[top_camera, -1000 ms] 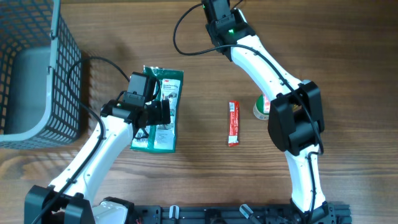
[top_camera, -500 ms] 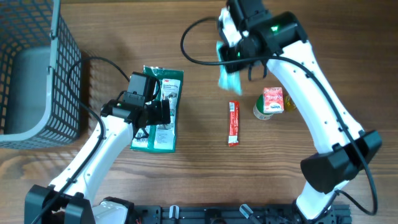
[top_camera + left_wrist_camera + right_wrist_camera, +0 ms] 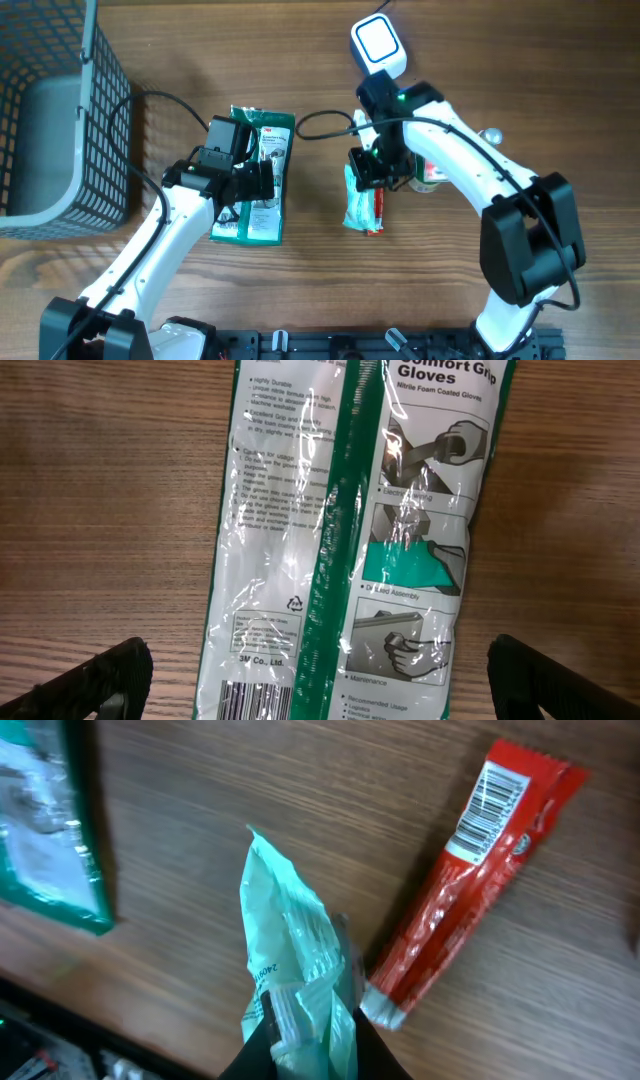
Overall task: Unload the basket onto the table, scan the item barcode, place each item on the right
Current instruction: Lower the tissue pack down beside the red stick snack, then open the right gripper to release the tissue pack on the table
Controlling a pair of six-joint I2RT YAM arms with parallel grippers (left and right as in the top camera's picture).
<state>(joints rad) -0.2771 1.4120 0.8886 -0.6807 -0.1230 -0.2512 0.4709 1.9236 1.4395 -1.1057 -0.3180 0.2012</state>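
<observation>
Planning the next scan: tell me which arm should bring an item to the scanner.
Right, probably. The right gripper is shut on the pale green packet, near the scanner. The left gripper hangs open over the gloves pack, gripping nothing.

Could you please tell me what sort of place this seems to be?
Probably a mock shop checkout on a wooden table: packaged goods such as a gloves pack and a barcoded red snack stick lie out, with a wire basket alongside.
</observation>
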